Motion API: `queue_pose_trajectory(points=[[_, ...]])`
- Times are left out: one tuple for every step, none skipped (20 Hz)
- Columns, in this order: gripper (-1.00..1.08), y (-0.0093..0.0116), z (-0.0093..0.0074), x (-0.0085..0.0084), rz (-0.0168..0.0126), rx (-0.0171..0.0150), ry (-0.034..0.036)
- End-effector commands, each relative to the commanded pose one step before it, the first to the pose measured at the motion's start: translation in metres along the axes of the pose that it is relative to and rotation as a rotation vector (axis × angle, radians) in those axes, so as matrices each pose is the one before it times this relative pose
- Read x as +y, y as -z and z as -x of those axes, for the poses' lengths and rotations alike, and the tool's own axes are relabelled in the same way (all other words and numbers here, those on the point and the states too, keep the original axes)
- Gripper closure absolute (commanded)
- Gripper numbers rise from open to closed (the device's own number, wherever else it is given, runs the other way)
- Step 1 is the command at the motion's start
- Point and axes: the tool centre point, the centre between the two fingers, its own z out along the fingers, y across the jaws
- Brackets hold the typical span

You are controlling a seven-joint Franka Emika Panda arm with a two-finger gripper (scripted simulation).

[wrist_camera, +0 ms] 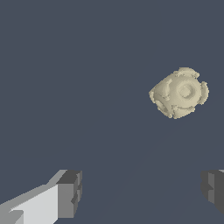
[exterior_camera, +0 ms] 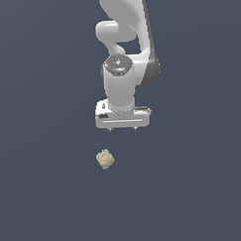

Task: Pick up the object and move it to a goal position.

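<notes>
One beige knobbly lump (exterior_camera: 105, 159) lies alone on the dark floor (exterior_camera: 195, 198), near the single white arm's gripper (exterior_camera: 123, 128) but not touching it. The gripper's two fingers (wrist_camera: 70, 192) stand wide apart, holding nothing.

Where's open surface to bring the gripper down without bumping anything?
Nearly everywhere: the only item on the dark surface is the object, on the exterior view's left of the gripper. Bare ground lies between the open fingers and all around.
</notes>
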Motion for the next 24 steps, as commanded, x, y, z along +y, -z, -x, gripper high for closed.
queue_pose_trajectory(points=[[-0.92, 0.00000, 0.00000, 0.00001, 0.00000, 0.00000, 0.00000], [-0.92, 0.00029, -0.00014, -0.00065, 0.00025, 0.00068, 0.00217], [-0.92, 0.00082, -0.00041, -0.00183, 0.00067, 0.00196, 0.00621], [-0.92, 0.00137, -0.00067, -0.00303, 0.00111, 0.00324, 0.01016], [-0.92, 0.00193, -0.00093, -0.00424, 0.00154, 0.00452, 0.01395], [-0.92, 0.00241, -0.00112, -0.00523, 0.00187, 0.00555, 0.01669], [-0.92, 0.00221, -0.00097, -0.00472, 0.00164, 0.00495, 0.01432], [-0.92, 0.00184, -0.00073, -0.00386, 0.00129, 0.00398, 0.01088], [-0.92, 0.00141, -0.00045, -0.00291, 0.00090, 0.00291, 0.00723], [-0.92, 0.00085, -0.00014, -0.00170, 0.00044, 0.00159, 0.00311], [-0.92, 0.00021, 0.00011, -0.00022, 0.00000, 0.00023, -0.00065], [-0.92, -0.00033, 0.00009, 0.00052, -0.00019, -0.00066, -0.00138], [-0.92, -0.00039, -0.00005, 0.00076, -0.00012, -0.00058, -0.00035], [-0.92, -0.00046, -0.00025, 0.00071, -0.00001, -0.00047, 0.00130], [-0.92, -0.00043, -0.00042, 0.00077, 0.00012, -0.00020, 0.00275], [-0.92, -0.00050, -0.00059, 0.00071, 0.00023, -0.00010, 0.00436], [-0.92, -0.00058, -0.00075, 0.00082, 0.00032, -0.00002, 0.00569], [-0.92, -0.00069, -0.00090, 0.00101, 0.00038, 0.00000, 0.00683], [-0.92, -0.00085, -0.00102, 0.00124, 0.00042, -0.00008, 0.00783], [-0.92, -0.00103, -0.00113, 0.00154, 0.00043, -0.00021, 0.00872], [-0.92, -0.00121, -0.00124, 0.00184, 0.00045, -0.00031, 0.00963], [-0.92, -0.00136, -0.00133, 0.00208, 0.00048, -0.00037, 0.01064], [-0.92, -0.00148, -0.00143, 0.00226, 0.00053, -0.00037, 0.01178], [-0.92, -0.00161, -0.00153, 0.00246, 0.00058, -0.00037, 0.01296]])
